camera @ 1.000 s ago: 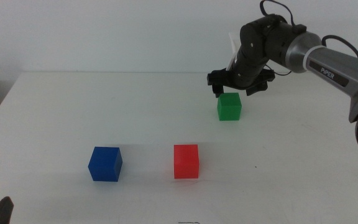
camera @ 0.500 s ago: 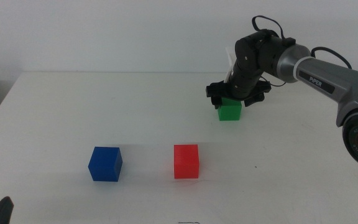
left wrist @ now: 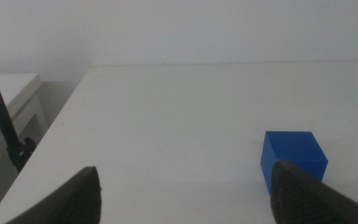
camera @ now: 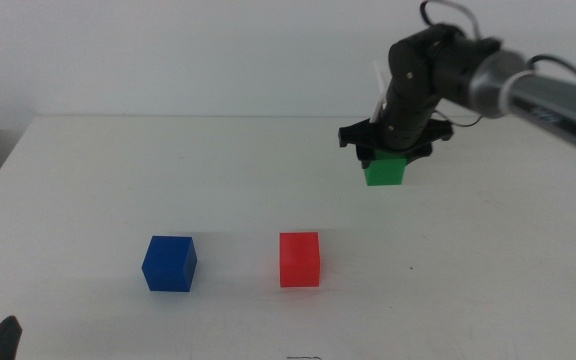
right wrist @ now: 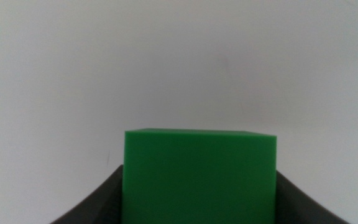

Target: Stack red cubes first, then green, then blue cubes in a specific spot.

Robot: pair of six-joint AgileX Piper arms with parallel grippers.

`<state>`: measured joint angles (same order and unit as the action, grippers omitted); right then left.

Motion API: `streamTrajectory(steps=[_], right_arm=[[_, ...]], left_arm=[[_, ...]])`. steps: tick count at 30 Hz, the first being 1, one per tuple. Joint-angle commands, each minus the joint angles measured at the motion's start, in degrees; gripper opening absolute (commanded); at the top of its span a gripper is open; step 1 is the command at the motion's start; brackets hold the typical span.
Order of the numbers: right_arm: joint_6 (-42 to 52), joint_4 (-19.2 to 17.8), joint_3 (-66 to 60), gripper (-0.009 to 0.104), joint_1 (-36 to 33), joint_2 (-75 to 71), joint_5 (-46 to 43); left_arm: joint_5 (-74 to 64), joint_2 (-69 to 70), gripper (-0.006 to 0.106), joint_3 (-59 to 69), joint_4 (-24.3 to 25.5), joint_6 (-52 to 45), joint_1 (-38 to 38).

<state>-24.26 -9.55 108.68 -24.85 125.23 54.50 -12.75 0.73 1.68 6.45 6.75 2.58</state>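
The small matte green cube point(camera: 385, 171) is held clenched in the right gripper point(camera: 389, 158) above the white tabletop point(camera: 218, 190); the left gripper point(left wrist: 185, 186) is kept open.

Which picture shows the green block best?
The right wrist view: the green block takes up its lower middle, held between the right end effector's jaws. The middle view shows the block small, half hidden under that end effector. The left wrist view misses it.

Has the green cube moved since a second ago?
Yes. The green cube, in the right gripper, has shifted right and slightly up, away from the red cube.
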Motion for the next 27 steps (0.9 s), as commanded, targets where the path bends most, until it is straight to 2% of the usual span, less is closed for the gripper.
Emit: streamTrajectory(steps=[1,4,10,14,19,27], right_arm=[[-4.7,-4.52,-5.09,-0.001,-2.19,-10.45,-2.39],[-9.99,-6.72,-14.38,-0.001,-4.58,-18.69,-3.4],[-14.05,-4.33,-17.87,-0.001,-8.64,-26.04,0.12],[-18.72,-6.77,-17.87,-0.001,-13.97,-25.93,1.96],[-26.62,-9.35,-17.56,-0.001,-18.57,-24.13,-0.08],[-27.16,-8.74,-12.06,-0.001,-22.01,-17.53,1.98]], left_arm=[[4.74,1.2,0.094,-0.17,-0.56,0.41,-0.04],[4.74,1.2,0.094,-0.17,-0.56,0.41,-0.04],[4.74,1.2,0.094,-0.17,-0.56,0.41,-0.04],[4.74,1.2,0.094,-0.17,-0.56,0.41,-0.04],[4.74,1.2,0.094,-0.17,-0.56,0.41,-0.04],[4.74,1.2,0.094,-0.17,-0.56,0.41,-0.04]])
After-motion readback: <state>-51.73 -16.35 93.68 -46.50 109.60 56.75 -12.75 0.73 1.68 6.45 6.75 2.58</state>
